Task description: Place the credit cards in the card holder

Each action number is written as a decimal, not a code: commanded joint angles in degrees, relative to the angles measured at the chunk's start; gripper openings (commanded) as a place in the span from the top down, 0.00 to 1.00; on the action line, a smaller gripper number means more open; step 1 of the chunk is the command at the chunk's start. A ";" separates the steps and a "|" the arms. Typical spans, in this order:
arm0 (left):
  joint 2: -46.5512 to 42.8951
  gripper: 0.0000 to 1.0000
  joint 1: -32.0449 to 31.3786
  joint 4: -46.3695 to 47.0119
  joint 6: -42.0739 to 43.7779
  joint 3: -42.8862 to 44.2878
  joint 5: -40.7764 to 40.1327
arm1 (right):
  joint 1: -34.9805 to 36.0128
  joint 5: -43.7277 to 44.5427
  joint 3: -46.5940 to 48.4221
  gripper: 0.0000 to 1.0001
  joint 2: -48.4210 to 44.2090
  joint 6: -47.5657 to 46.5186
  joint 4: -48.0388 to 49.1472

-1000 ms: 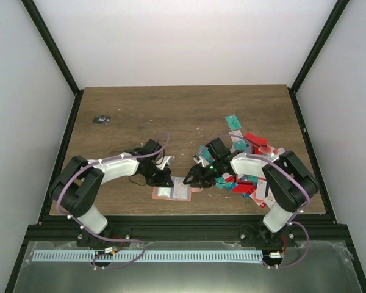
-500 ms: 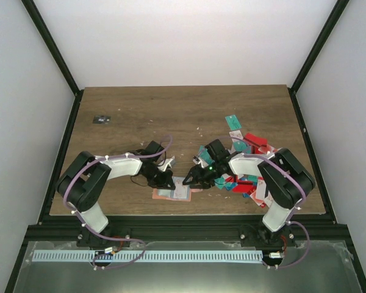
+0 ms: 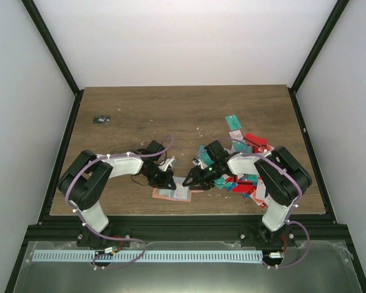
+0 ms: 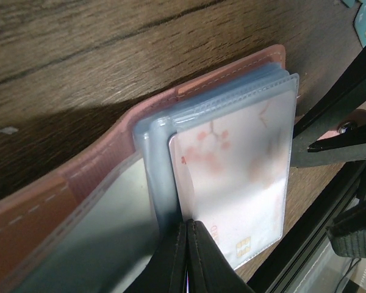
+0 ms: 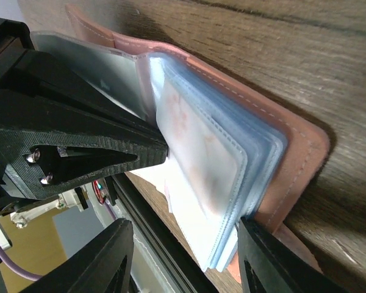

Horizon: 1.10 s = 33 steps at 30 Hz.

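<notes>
Wooden table (image 3: 171, 116), near edge: card holder (image 4: 152, 159) lies open between both arms, credit cards (image 3: 247, 174) heaped just right of it. Right gripper (image 5: 180, 244) half open, straddling the clear sleeves. Left gripper (image 4: 187, 229) closed, pinching a sleeve edge beside a white-pink card (image 4: 238, 177).

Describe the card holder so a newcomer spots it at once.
Start at the wooden table and go to the middle of its near edge. The card holder lies open there, left of the heap of loose cards. It alone is salmon pink, with clear sleeves inside.
</notes>
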 commanded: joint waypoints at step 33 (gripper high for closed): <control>1.92 0.96 -0.86 0.05 0.73 -2.07 -4.17 | 0.33 -0.21 5.04 0.53 1.24 -3.92 -6.21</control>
